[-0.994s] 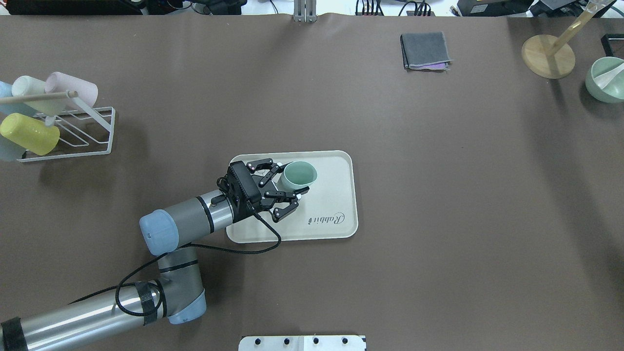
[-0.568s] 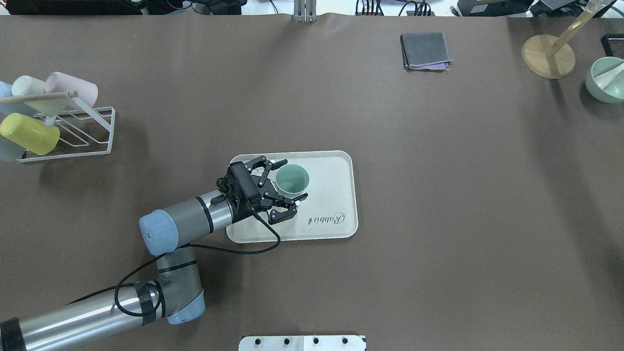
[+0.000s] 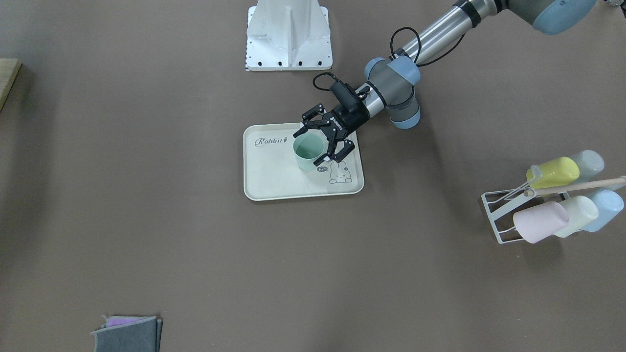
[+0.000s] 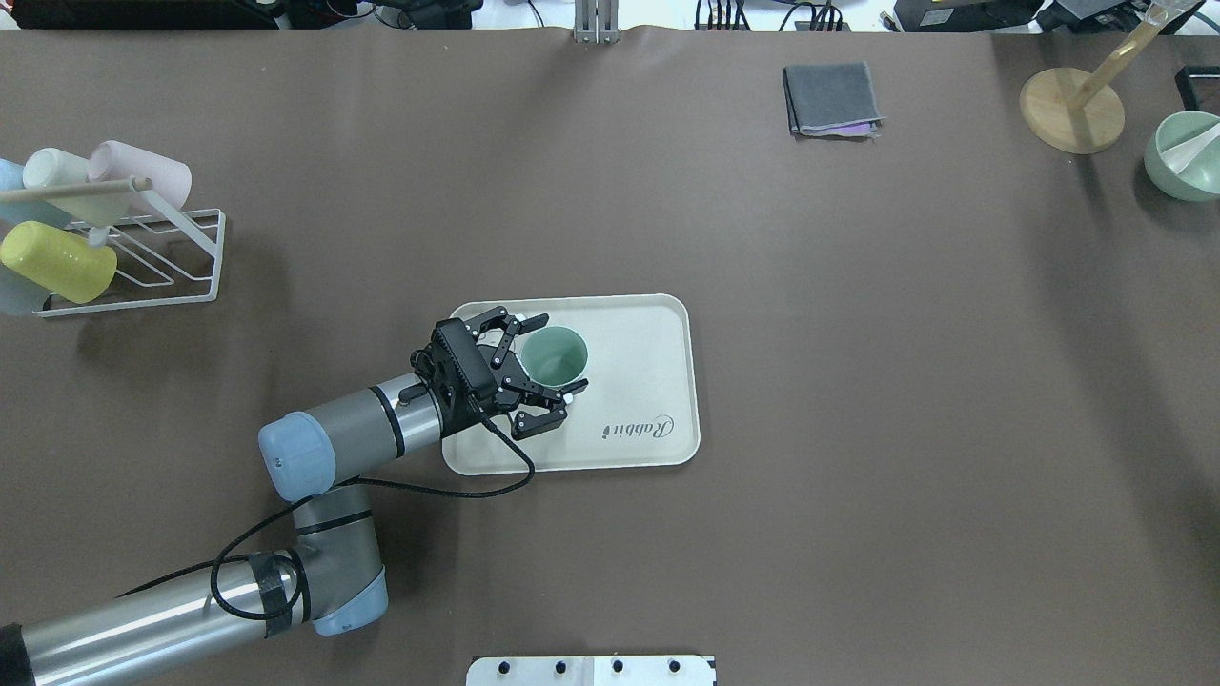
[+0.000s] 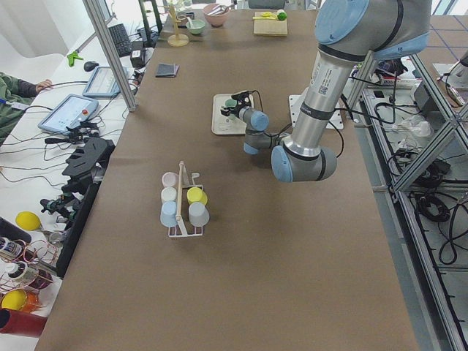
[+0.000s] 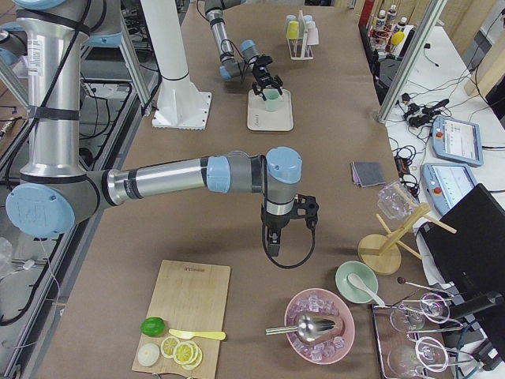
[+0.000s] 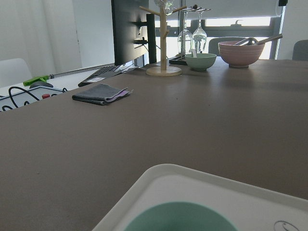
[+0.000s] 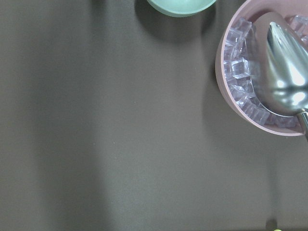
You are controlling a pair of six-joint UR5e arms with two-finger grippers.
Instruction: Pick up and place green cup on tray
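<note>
in the front-facing view, you have the small, plain, matte green cup (image 3: 308, 155) of plastic upright over the flat cream rectangular tray (image 3: 274, 178), just beside its bunny drawing. whether the base is fully down, you cannot tell. the left hand (image 3: 308, 148) comes in low from the side, its 2 fingers spread wide open around opposite sides, so it has let go of the green cup. the tray lies on the brown table (image 3: 146, 205).

from overhead, the cup's mouth faces up, toward the tray's far edge and apart from the "rabbit" lettering.

the left side view shows the same open hand, small and far.

in the right side view, the right hand (image 6: 272, 237) hangs over the table near a pink bowl of ice cubes (image 6: 319, 325), well apart from the tray. you cannot tell how open it is.

the left wrist view shows the cup's rim at the bottom edge, with the tray's rim beyond.

the right wrist view looks straight down on the table and the pink bowl.
</note>
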